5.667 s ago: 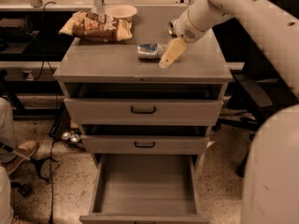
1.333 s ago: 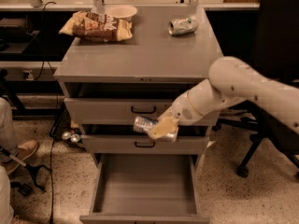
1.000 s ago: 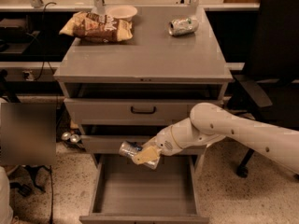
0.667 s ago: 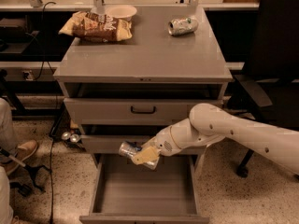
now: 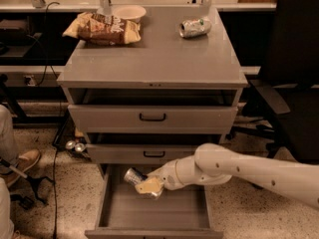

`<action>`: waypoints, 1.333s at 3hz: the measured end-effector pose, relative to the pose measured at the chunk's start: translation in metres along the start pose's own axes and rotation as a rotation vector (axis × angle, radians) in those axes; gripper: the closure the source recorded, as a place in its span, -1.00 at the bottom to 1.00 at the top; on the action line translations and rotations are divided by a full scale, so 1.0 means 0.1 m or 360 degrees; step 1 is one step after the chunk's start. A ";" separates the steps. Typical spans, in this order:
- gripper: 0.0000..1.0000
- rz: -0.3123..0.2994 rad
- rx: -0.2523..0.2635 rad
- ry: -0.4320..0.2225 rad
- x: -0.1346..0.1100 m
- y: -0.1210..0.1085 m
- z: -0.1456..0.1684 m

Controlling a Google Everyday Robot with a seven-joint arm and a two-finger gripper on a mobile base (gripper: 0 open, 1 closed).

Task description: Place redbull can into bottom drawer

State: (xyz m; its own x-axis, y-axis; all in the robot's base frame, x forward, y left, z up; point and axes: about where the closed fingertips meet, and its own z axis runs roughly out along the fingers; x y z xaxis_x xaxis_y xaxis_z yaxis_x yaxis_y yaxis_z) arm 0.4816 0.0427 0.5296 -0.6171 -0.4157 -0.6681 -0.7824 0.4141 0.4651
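The redbull can (image 5: 132, 176) is a slim silver can with a shiny end, held tilted in my gripper (image 5: 147, 185). The gripper is shut on it, low over the far part of the open bottom drawer (image 5: 164, 214), just below the middle drawer's front. The drawer's flat grey floor and low side walls show under the can. My white arm (image 5: 239, 169) reaches in from the right.
A grey cabinet top (image 5: 154, 54) carries a chip bag (image 5: 103, 30), a white bowl (image 5: 128, 12) and a stubby silver can with green marks (image 5: 194, 27). Two upper drawers with black handles (image 5: 152, 117) are slightly ajar. A black chair (image 5: 294, 83) stands at right; a shoe (image 5: 22, 161) at left.
My gripper has carried the can down from in front of the middle drawer to just inside the open bottom drawer. The arm has sunk lower.
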 end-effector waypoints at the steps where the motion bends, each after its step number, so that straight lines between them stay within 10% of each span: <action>1: 1.00 0.0100 0.0040 -0.0144 0.32 -0.39 0.47; 2: 1.00 0.0183 0.0050 -0.0215 0.62 -0.81 0.90; 4: 1.00 0.0323 -0.0001 -0.0221 1.05 -0.93 1.33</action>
State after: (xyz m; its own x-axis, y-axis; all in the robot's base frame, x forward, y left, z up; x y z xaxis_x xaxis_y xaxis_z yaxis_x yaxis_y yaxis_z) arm 0.5009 0.0686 0.3392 -0.7443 -0.2087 -0.6343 -0.6436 0.4774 0.5982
